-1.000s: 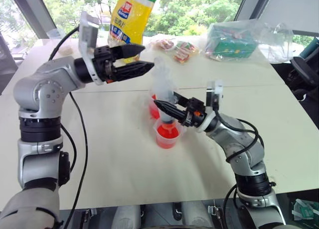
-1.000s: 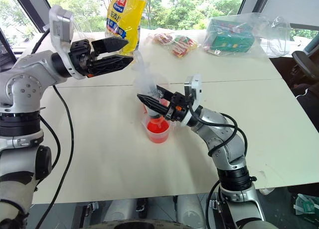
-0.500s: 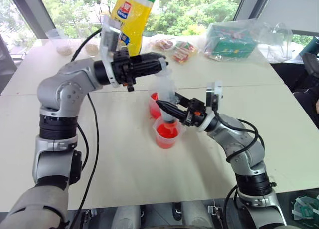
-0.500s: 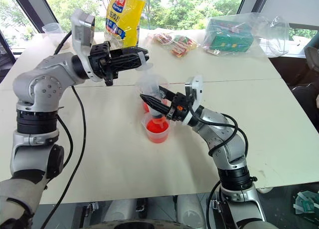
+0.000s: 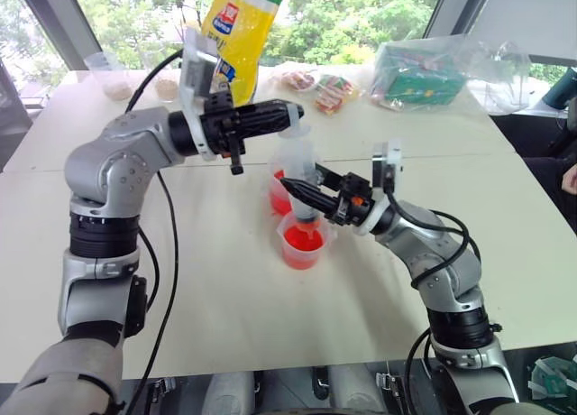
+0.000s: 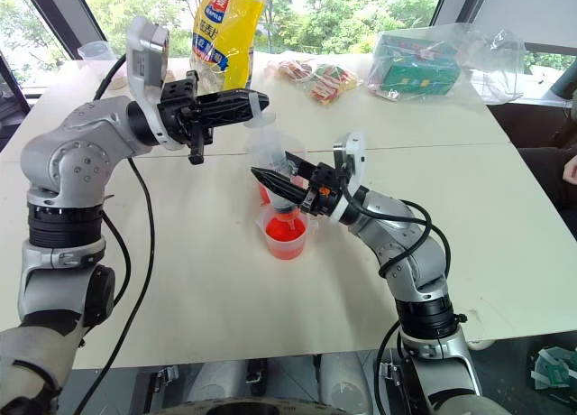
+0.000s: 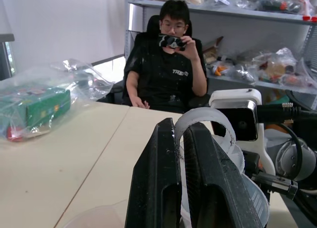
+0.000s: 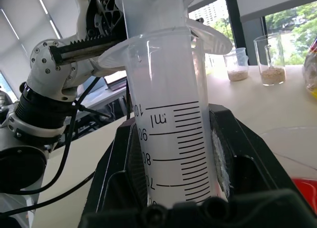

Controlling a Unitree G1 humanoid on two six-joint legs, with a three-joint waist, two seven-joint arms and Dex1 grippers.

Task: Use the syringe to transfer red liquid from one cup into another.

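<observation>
Syringe upright over the cups, both end effectors closed on it.

The right end effector [image 5: 293, 186] clamps the barrel of the syringe [image 5: 297, 170], which stands tip-down in the nearer cup [image 5: 302, 244] of red liquid [image 5: 302, 250], mid-counter. The left end effector [image 5: 287, 117] is closed on the plunger top [image 7: 204, 120]. A second red-filled cup [image 5: 279, 193] sits just behind, touching. A yellow bag [image 5: 236, 33] stands near the counter's far edge.

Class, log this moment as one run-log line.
left gripper: shut on syringe plunger | right gripper: shut on syringe barrel | tip over front red cup
</observation>
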